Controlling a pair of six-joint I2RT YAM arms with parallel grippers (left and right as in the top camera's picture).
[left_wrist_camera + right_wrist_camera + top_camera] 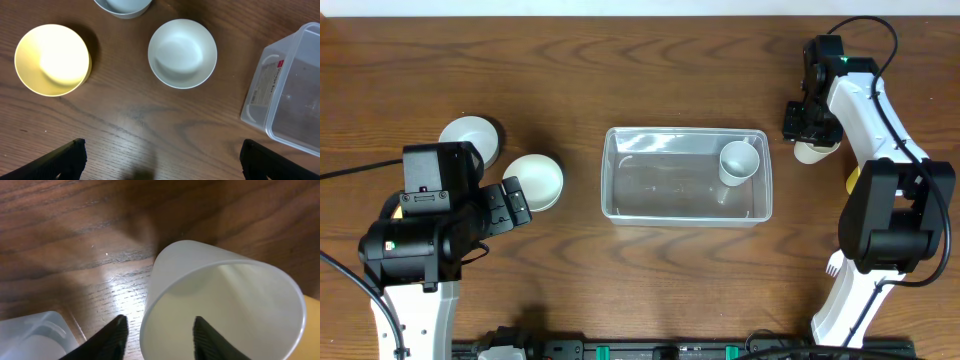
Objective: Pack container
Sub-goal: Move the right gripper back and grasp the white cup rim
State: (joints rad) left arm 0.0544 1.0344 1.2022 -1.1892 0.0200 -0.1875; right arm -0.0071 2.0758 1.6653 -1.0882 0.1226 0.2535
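The clear plastic container (660, 205) lies at the table's middle with one white cup (740, 163) standing in its right end. My right gripper (810, 125) is just right of the container, over a second white cup (813, 152). In the right wrist view its fingers (159, 337) are open and straddle that cup's (225, 300) near wall, one finger inside and one outside, not pinching it. My left gripper (510, 205) is wide open and empty (162, 160) over bare wood beside a white bowl (182, 52), left of the container (290, 95).
A grey bowl (470, 135) sits at the far left and shows in the left wrist view (122, 6). A yellow bowl (52, 59) shows there too, and a sliver of it in the overhead view. A yellow object (852, 180) and a white fork (834, 265) lie by the right arm. The container's corner (30, 335) is close to the right fingers.
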